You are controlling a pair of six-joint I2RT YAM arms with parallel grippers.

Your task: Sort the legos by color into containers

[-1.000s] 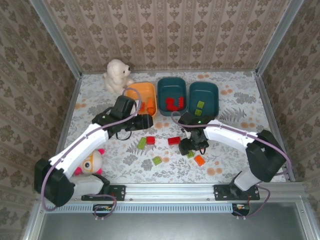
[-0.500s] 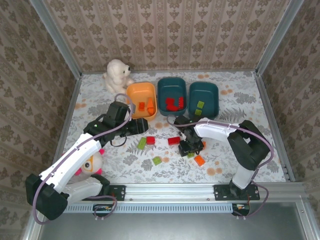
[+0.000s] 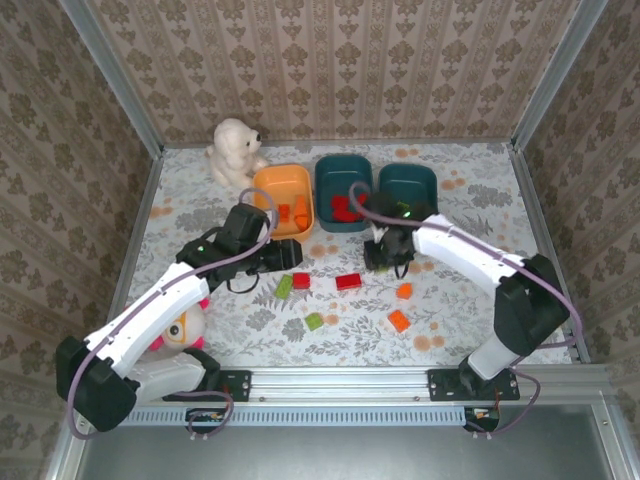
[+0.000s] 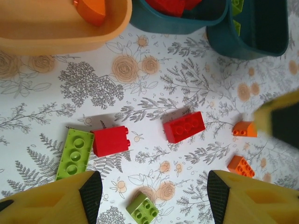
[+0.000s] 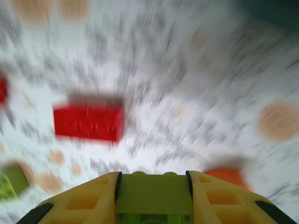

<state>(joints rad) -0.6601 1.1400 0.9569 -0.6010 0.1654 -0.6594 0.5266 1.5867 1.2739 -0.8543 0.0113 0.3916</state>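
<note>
Holding orange legos (image 3: 292, 212), orange tub (image 3: 268, 181) at 11 o'clock; mid teal tub (image 3: 322, 186) has red legos (image 3: 345, 208), R teal tub (image 3: 427, 181) green legos (image 4: 237, 5). R gripper (image 5: 152, 179) clamps green lego (image 5: 152, 198); L gripper (image 4: 154, 187) jaws apart.

Table cover (image 4: 154, 84): white, printed with grey foliage and peach roses. Orange tub (image 3: 272, 188) and two dark teal tubs (image 3: 335, 172) noted. Pieces: red brick (image 4: 184, 126), light green brick (image 5: 153, 198), orange brick (image 4: 240, 166). Wallpaper (image 3: 330, 70) is beige damask. Plush bear (image 3: 235, 148) is white.

- An orange tub (image 3: 275, 188), a middle teal tub (image 3: 335, 175) and a right teal tub (image 3: 410, 185) are sitting side by side.
- Red bricks (image 4: 183, 126), green bricks (image 4: 74, 154) and orange bricks (image 4: 240, 165) are lying loose before them.
- Another green brick (image 5: 152, 198) is sitting clamped in the right pincer (image 5: 152, 186).
</note>
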